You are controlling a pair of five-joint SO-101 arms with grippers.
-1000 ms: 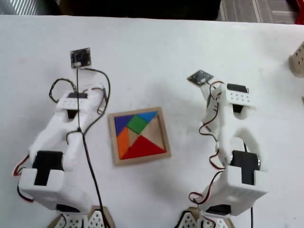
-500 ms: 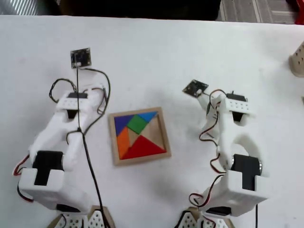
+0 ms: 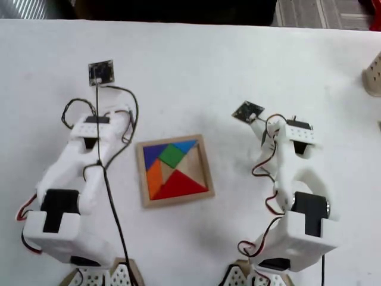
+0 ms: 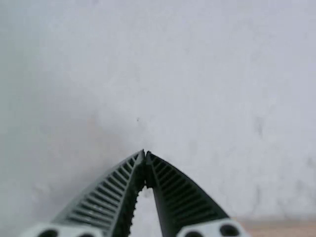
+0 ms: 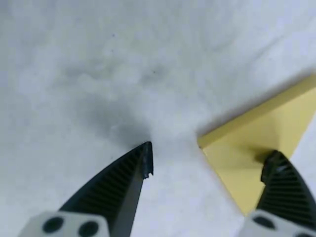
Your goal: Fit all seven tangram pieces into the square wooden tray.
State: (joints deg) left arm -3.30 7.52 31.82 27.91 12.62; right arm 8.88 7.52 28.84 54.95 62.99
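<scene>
The square wooden tray (image 3: pixel 205 173) lies between the two arms in the high view. It holds several pieces, among them a blue one (image 3: pixel 152 156), a green one (image 3: pixel 172 156), an orange one (image 3: pixel 155 179) and a large red triangle (image 3: pixel 178 185). Bare wood (image 3: pixel 191 164) shows on its right side. In the right wrist view a yellow triangle (image 5: pixel 252 140) lies flat on the white table. My right gripper (image 5: pixel 211 162) is open over its corner, one fingertip (image 5: pixel 276 168) above the piece and the other on bare table. My left gripper (image 4: pixel 144 154) is shut over bare table, holding nothing.
A left arm (image 3: pixel 83 161) and a right arm (image 3: pixel 292 179) flank the tray, each with loose cables. Small camera boards (image 3: pixel 101 71) (image 3: pixel 247 111) stick out ahead of them. A wooden pegged object (image 3: pixel 374 74) stands at the far right edge.
The right arm has drawn its wrist back toward the near edge and a little to the right. The left arm and the tray have not moved.
</scene>
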